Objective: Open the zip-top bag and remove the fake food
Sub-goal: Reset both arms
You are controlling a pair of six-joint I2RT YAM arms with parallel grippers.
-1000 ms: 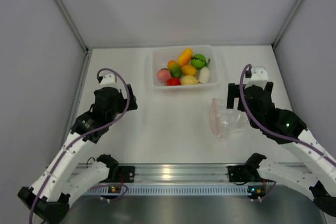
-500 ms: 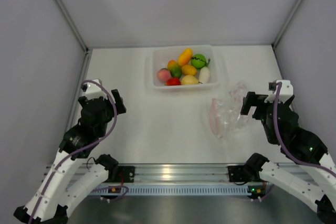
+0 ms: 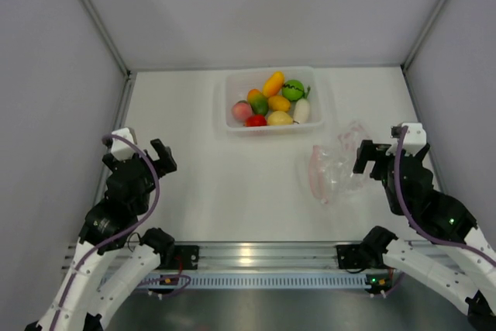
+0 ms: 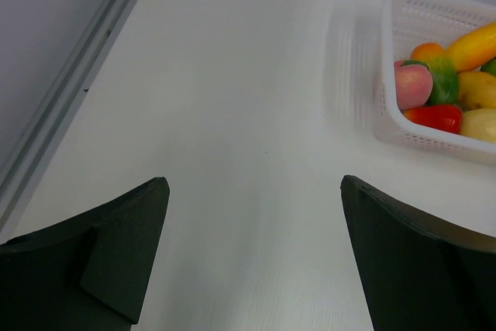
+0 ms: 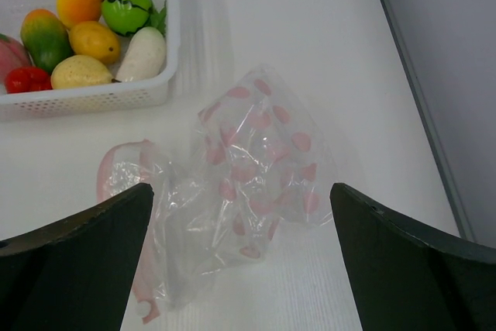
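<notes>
The zip-top bag lies crumpled and empty on the table at the right, clear with pink spots, its pink zip strip on its left edge; it also shows in the right wrist view. The fake food lies in a white basket at the back centre, several glossy pieces, also in the right wrist view and the left wrist view. My right gripper is open and empty just right of the bag. My left gripper is open and empty over bare table at the left.
Grey walls close the table at the left, right and back. A metal rail runs along the near edge between the arm bases. The basket's rim stands just behind the bag.
Both arms have drawn back toward the near edge and outward, the left one further left, the right one further right. The bag lies as it did, with more of it uncovered in the top view.
</notes>
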